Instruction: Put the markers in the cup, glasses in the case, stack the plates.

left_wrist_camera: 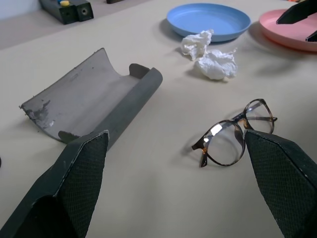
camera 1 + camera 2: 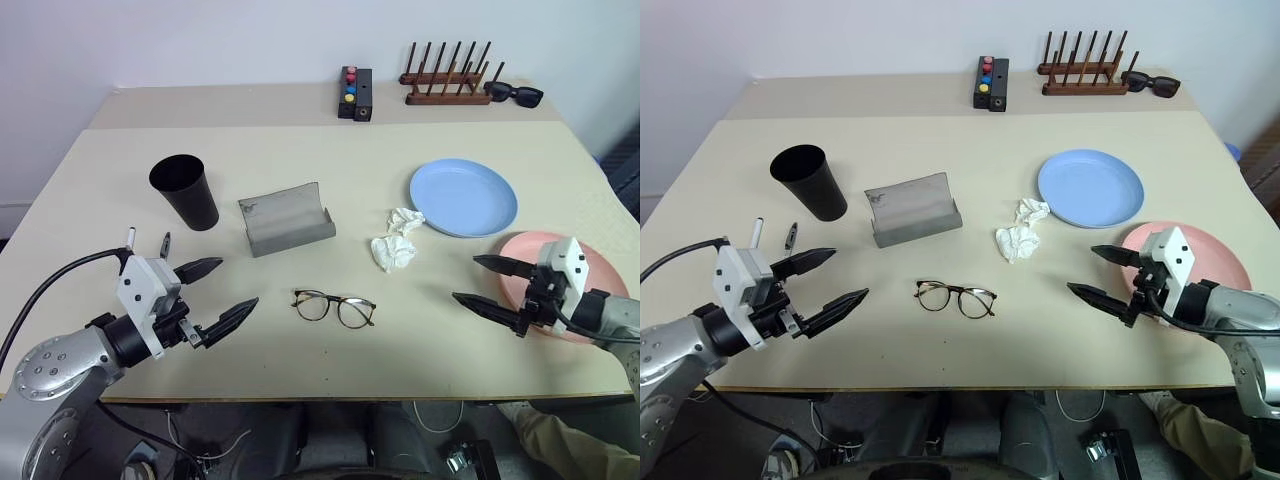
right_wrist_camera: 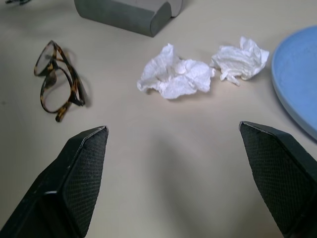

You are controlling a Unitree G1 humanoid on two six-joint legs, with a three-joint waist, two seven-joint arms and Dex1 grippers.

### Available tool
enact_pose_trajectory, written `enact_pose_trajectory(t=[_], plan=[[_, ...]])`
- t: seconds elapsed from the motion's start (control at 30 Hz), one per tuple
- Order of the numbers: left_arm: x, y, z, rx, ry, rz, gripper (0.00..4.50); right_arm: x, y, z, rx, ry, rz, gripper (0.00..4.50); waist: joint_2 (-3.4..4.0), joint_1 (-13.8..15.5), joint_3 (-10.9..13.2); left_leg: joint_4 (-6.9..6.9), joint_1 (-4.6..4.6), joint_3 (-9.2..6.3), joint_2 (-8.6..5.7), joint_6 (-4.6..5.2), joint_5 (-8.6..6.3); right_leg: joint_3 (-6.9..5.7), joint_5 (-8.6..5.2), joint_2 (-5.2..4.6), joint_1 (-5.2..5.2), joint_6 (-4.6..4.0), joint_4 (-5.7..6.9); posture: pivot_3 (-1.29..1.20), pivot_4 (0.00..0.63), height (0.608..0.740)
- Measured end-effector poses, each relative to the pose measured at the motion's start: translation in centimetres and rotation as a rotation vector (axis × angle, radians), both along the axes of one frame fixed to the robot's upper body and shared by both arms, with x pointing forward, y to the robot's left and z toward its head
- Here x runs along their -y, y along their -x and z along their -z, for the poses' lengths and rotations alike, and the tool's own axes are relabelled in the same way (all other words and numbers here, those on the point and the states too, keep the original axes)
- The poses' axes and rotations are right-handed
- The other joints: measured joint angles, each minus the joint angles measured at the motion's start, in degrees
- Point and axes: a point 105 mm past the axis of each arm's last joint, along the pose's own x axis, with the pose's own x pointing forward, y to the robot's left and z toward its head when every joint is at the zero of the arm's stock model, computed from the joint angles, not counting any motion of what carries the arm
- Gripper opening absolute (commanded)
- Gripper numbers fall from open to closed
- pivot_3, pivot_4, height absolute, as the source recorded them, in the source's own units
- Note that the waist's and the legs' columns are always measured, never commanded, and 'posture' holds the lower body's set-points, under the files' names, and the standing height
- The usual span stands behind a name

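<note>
Tortoiseshell glasses [image 2: 334, 308] lie flat on the surface [image 2: 300, 160] just beyond the left fingers [image 2: 233, 318], long axis crosswise between both arms; left is nearer. Both pairs of fingers gape wide, empty.

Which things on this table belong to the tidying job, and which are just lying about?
Job: cup, markers, glasses, open case, blue plate, pink plate.

Lying about: crumpled tissues, sunglasses, button box, wooden rack.
</note>
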Motion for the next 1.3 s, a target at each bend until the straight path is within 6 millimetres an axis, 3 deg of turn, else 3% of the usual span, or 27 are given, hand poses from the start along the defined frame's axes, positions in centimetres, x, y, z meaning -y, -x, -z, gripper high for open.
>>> enact_pose_trajectory(t=[0.93,1.3], plan=[[0.5,-0.4,0.3,-0.012,-0.001,0.009,4.50,-1.2,-0.9,-1.4,0.041,0.000,0.005,4.31,0.00,0.00,0.00,0.00,0.00,0.00,0.01,0.00,0.00,0.00,0.01,0.00,-0.01,0.00,0.00,0.00,0.150,0.740],[0.7,-0.6,0.6,-0.018,0.016,0.003,4.50,-0.3,-2.2,-0.4,0.027,0.014,0.005,4.31,0.01,-0.07,0.00,0.01,0.01,0.03,0.00,-0.02,0.01,0.01,0.01,0.01,-0.02,0.00,0.01,0.00,0.150,0.740]])
